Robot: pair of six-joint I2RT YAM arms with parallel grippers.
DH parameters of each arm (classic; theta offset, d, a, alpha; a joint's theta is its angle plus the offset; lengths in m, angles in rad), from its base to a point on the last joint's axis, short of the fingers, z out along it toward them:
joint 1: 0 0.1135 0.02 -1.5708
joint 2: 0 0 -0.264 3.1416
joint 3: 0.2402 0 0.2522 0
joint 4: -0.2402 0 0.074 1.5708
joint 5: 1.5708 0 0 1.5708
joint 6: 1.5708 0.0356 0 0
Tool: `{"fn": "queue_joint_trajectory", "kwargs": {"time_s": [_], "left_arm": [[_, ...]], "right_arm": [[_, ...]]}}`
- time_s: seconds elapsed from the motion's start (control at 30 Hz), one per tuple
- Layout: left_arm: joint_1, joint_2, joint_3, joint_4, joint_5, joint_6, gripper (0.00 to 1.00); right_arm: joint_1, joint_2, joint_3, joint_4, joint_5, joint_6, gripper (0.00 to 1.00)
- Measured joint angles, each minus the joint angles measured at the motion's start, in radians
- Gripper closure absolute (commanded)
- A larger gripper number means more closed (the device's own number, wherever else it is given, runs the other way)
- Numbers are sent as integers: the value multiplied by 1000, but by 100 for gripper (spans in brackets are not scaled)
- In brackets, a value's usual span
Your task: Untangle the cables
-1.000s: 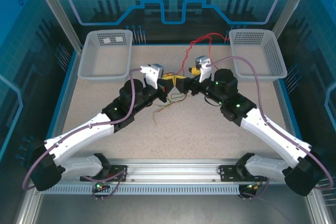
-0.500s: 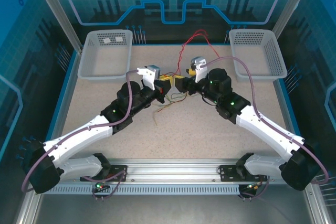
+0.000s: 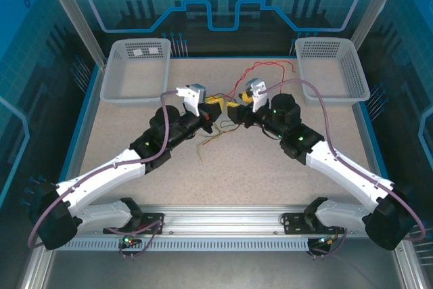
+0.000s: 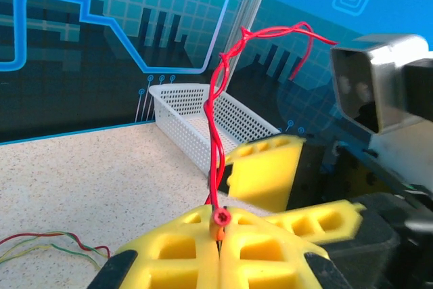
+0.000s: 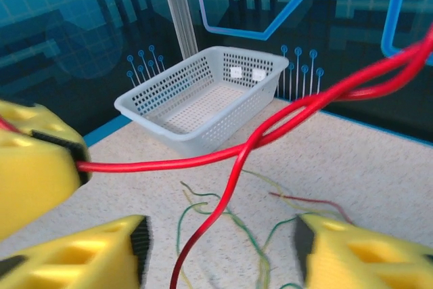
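— Why are the red cables (image 5: 169, 164) held off the counter (image 3: 270, 174)?
— The left gripper (image 4: 218, 241) has its jaws clamped on their end, lifting them clear of the loose olive and red cables (image 4: 47, 240) below, likely so the strands part. The right gripper (image 5: 220, 248) straddles them, jaws apart, gripping nothing.
— Which way do they run?
— Up from the clamp, then arching toward the far-right basket (image 3: 331, 72).

Both arms stretch inward, their tips nearly meeting. The left gripper (image 4: 218, 238) pinches a red cable (image 4: 215, 120); the right gripper (image 5: 220, 248) has its jaws apart.
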Motion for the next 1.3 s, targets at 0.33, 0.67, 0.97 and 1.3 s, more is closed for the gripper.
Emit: {"fn": "queue_joint_trajectory", "kwargs": {"time_s": [0.33, 0.67, 0.97, 1.3], "left_arm": [[0, -37, -48, 20, -21, -2, 100], [60, -79, -148, 26, -153, -3, 100], [137, -175, -234, -6, -241, -5, 100], [212, -296, -265, -92, -349, 5, 100]], "right_arm": [[0, 31, -1, 7, 61, 9, 98], [-8, -56, -62, -21, 135, 18, 100], [-64, -106, -90, -80, 154, 48, 100], [-154, -188, -100, -160, 174, 55, 100]]}}
